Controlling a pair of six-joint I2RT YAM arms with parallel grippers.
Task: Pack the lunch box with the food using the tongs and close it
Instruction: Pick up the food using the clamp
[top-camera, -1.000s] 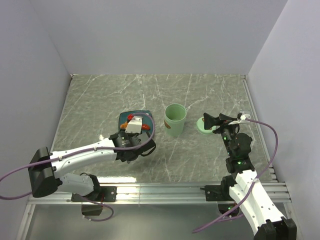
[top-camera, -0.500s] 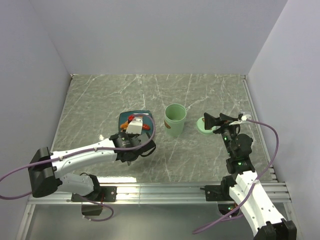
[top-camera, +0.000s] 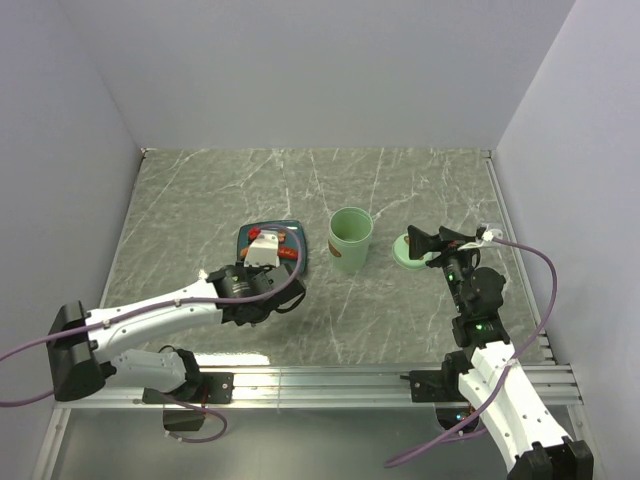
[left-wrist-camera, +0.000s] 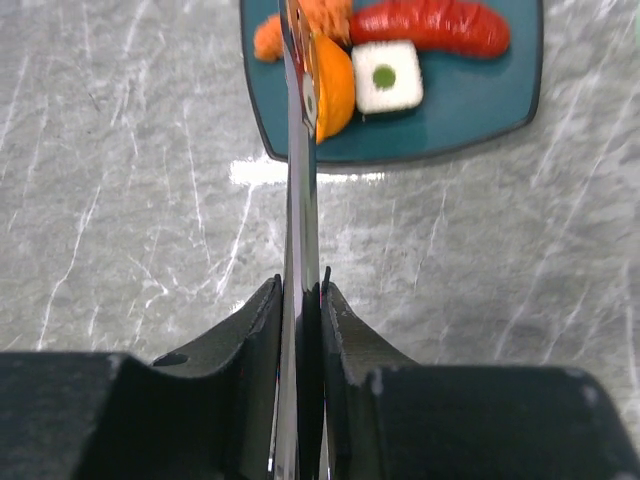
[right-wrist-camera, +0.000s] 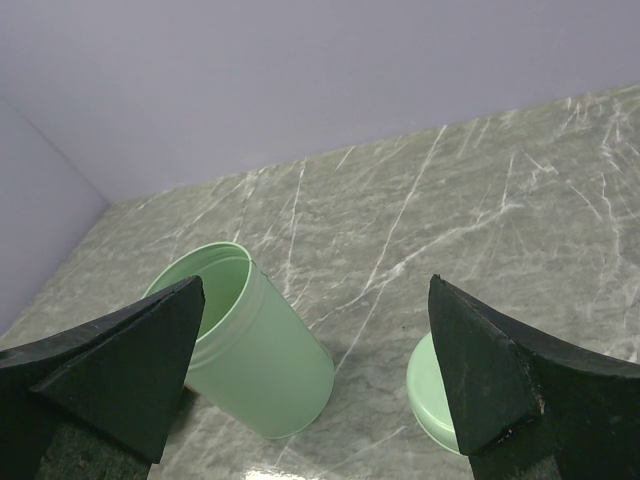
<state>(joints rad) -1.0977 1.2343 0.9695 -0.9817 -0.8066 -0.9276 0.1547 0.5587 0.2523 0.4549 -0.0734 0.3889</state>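
A grey-green marble table (top-camera: 200, 200) is enclosed by pale walls. The lunch box (right-wrist-camera: 255, 350) is seen uncovered beside the left finger of the wide-open right gripper (right-wrist-camera: 315, 290), with its lid (right-wrist-camera: 435, 395) by the right finger. The tongs (left-wrist-camera: 300, 230) are clamped by the left gripper (left-wrist-camera: 301, 300). Ahead of its fingers, an orange food piece (left-wrist-camera: 335, 88) on the teal plate (left-wrist-camera: 480, 110) is touched by the tong tips.

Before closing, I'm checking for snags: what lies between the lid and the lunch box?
Nothing but bare table between the lunch box and the lid; the right wrist view shows it, the top view too.
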